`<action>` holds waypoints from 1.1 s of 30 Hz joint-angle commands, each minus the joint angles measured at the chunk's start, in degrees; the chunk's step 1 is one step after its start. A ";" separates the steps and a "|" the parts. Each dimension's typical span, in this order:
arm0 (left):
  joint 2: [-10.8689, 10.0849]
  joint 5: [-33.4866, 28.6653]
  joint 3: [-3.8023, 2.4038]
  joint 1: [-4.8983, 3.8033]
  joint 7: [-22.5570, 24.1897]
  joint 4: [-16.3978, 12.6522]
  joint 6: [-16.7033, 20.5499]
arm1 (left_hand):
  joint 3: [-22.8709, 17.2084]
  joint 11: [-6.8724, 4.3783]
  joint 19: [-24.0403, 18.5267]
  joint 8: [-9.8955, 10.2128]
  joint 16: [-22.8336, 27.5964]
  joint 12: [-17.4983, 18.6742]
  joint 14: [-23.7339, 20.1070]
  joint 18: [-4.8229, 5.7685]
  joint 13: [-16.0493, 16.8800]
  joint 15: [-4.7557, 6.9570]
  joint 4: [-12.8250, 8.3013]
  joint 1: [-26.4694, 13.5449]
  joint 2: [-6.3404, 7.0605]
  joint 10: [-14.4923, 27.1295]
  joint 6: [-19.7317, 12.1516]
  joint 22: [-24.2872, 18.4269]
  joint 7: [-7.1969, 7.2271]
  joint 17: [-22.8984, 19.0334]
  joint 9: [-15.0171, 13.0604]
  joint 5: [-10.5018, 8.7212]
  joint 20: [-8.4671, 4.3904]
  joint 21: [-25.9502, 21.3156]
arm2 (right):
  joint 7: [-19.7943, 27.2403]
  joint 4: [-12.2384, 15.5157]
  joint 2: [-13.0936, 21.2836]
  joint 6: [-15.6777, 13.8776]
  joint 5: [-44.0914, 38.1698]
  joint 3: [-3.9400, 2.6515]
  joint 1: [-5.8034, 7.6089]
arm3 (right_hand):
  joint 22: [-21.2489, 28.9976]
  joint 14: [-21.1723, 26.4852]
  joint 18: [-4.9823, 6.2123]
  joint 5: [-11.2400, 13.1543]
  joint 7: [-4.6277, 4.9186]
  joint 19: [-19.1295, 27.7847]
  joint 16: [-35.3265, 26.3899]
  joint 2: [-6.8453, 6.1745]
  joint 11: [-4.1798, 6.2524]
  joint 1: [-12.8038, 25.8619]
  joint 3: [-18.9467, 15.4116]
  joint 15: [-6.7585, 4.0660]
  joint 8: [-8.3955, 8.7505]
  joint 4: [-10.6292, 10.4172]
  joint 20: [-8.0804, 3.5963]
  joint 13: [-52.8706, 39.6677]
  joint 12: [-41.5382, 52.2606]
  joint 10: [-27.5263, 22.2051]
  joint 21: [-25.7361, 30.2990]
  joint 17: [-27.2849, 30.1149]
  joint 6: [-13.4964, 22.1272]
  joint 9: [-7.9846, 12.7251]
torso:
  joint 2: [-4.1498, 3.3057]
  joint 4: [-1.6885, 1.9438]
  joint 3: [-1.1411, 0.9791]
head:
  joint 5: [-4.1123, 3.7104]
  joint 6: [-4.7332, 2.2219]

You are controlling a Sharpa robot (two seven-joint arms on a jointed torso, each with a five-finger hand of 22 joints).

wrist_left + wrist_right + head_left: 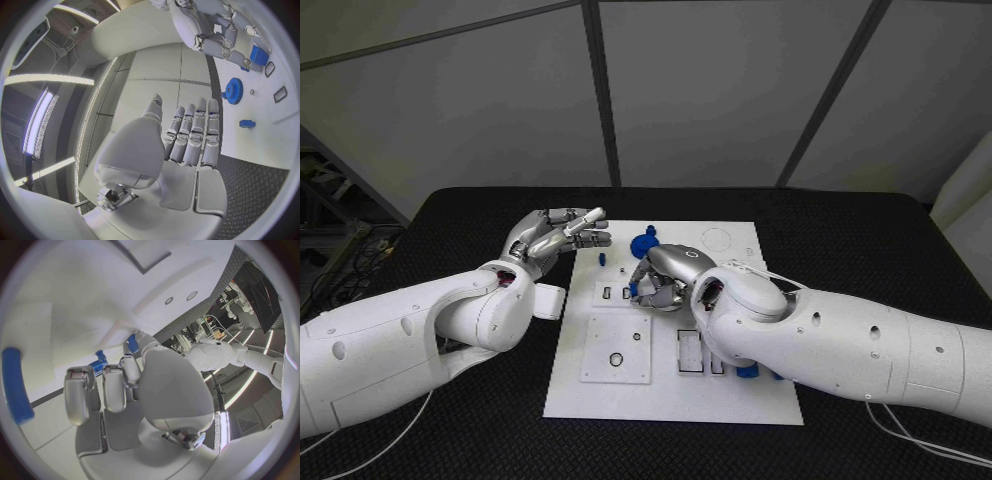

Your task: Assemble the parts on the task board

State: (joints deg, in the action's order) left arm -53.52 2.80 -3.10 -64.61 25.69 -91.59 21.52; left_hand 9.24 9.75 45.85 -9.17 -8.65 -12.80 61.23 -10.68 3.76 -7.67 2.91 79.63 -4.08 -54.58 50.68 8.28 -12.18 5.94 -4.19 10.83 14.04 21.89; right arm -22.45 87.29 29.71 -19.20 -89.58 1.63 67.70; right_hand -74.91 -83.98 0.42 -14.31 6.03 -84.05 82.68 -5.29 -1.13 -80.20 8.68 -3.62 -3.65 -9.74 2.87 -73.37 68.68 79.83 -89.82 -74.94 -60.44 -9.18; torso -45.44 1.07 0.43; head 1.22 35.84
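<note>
The white task board lies in the middle of the black table, its long side running away from the robot. The left robot hand hovers over the board's far left edge, fingers stretched out nearly straight toward the middle; the left wrist view shows its fingers side by side and bare, with nothing in them. The right robot hand sits low over the centre of the board, its back turned up. A blue part shows at its fingertips, and the right wrist view shows blue at the tip of the thumb, but whether the hand actually grips it cannot be told.

A blue gear stands on the board just beyond the right hand, between the two hands. A small blue peg lies beside the left hand. Near the board's front edge, more blue pieces are partly hidden under the right forearm, which crosses the board's right side. A square plate with an oval ring on it lies at the front left, with narrow dark slots next to it. A faint circle outline marks the far right corner.
</note>
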 commanded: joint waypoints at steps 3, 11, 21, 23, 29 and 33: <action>0.04 0.08 -0.06 -0.10 0.08 -0.11 -0.65 | 0.00 0.15 0.13 0.24 0.29 0.38 -0.40 0.27 -0.02 -0.12 -0.20 0.02 -0.37 -0.11 0.34 -0.06 -0.22 0.05 0.09 -0.12 -0.01 0.00 | 0.00 -0.08 -0.18 0.15 -1.24 0.06 0.04 | -15.09 -3.20 -0.42 0.21 0.00 -5.95 -0.23 -0.56 -0.05 0.20 -0.43 0.54 0.20 -0.06 0.36 0.13 -0.46 -0.41 -0.18 -2.21 0.75 0.08 | -0.03 0.04 0.02 | -0.14 -0.06; 0.01 0.08 -0.05 -0.10 -0.01 -0.04 -0.62 | 0.05 0.15 0.14 0.27 0.33 0.43 -0.39 0.26 -0.03 -0.13 -0.24 -0.01 -0.38 -0.11 0.33 -0.07 -0.23 0.06 0.10 -0.14 -0.01 0.00 | 0.04 -0.09 -0.16 0.13 -1.51 0.07 0.04 | -15.09 -3.20 -0.42 0.29 0.05 -5.95 -0.25 -0.73 -0.12 0.59 -0.58 0.60 0.12 -0.27 0.44 0.23 -0.59 -0.46 -0.18 -2.20 1.00 0.08 | 0.02 0.02 -0.01 | -0.09 0.05; 0.02 0.08 -0.05 -0.10 -0.04 0.01 -0.64 | 0.05 0.15 0.14 0.27 0.33 0.43 -0.39 0.26 -0.03 -0.13 -0.24 -0.01 -0.38 -0.11 0.33 -0.07 -0.23 0.06 0.10 -0.14 -0.01 0.00 | 0.00 0.11 -0.14 -0.62 -1.54 0.08 0.04 | -15.09 -3.11 -0.42 0.83 0.27 -5.95 -0.54 -1.68 -0.34 1.84 -1.37 0.78 0.19 -1.08 0.65 1.24 -1.93 -1.18 -0.18 -1.85 2.75 0.23 | 0.03 0.02 -0.01 | -0.06 0.03; 0.01 0.08 -0.05 -0.10 -0.05 0.01 -0.65 | 0.05 0.15 0.14 0.27 0.33 0.43 -0.39 0.26 -0.03 -0.13 -0.24 -0.01 -0.38 -0.11 0.33 -0.07 -0.23 0.06 0.10 -0.14 -0.01 0.00 | 0.02 0.19 -0.09 -1.11 -1.55 0.08 0.04 | -15.09 -3.05 -0.42 0.99 0.41 -5.95 -0.70 -2.08 -0.46 2.09 -1.65 0.89 0.23 -1.35 0.72 1.48 -2.26 -1.38 -0.18 -1.63 3.86 0.37 | 0.03 0.02 -0.01 | -0.06 0.03; 0.00 0.08 -0.05 -0.10 -0.09 0.06 -0.67 | 0.05 0.15 0.14 0.27 0.33 0.43 -0.39 0.26 -0.03 -0.13 -0.24 -0.01 -0.38 -0.11 0.33 -0.07 -0.23 0.06 0.10 -0.14 -0.01 0.00 | 0.57 0.69 0.24 -4.26 -1.55 0.08 0.03 | -15.09 -2.84 -0.42 1.10 1.31 -5.95 -1.38 -4.44 -1.25 2.32 -3.04 1.47 0.22 -3.64 1.25 2.53 -3.62 -2.25 -0.18 -0.76 9.50 1.25 | 0.03 0.03 -0.02 | 0.02 0.00; -0.01 0.08 -0.05 -0.10 -0.25 0.11 -0.61 | 0.11 0.16 0.15 0.30 0.36 0.47 -0.37 0.26 -0.03 -0.13 -0.27 -0.07 -0.42 -0.13 0.35 -0.09 -0.22 0.08 0.10 -0.18 0.00 0.00 | 2.06 1.32 0.71 -7.20 -1.38 0.07 -0.09 | -15.09 -2.58 -0.42 0.93 1.68 -5.95 -2.11 -5.66 -1.61 1.19 -3.75 1.78 0.11 -5.97 1.56 3.42 -4.71 -2.91 -0.18 0.18 11.32 1.85 | 0.04 0.03 -0.04 | 0.07 -0.04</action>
State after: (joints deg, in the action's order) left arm -53.54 2.80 -3.10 -64.61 25.40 -91.47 21.50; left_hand 9.24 9.75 45.85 -9.18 -8.65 -12.57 61.23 -10.69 3.76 -7.67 2.91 79.63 -4.08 -54.58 50.68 8.24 -12.18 5.92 -4.14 10.83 14.04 21.89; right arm -22.11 88.28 30.30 -22.14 -90.72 1.72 67.56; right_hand -74.90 -84.13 0.43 -13.43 7.77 -83.97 80.82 -10.68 -2.77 -79.14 4.95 -2.23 -3.65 -15.47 4.19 -70.03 64.10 77.36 -89.82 -74.82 -49.37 -7.39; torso -45.41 1.10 0.41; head 1.26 35.82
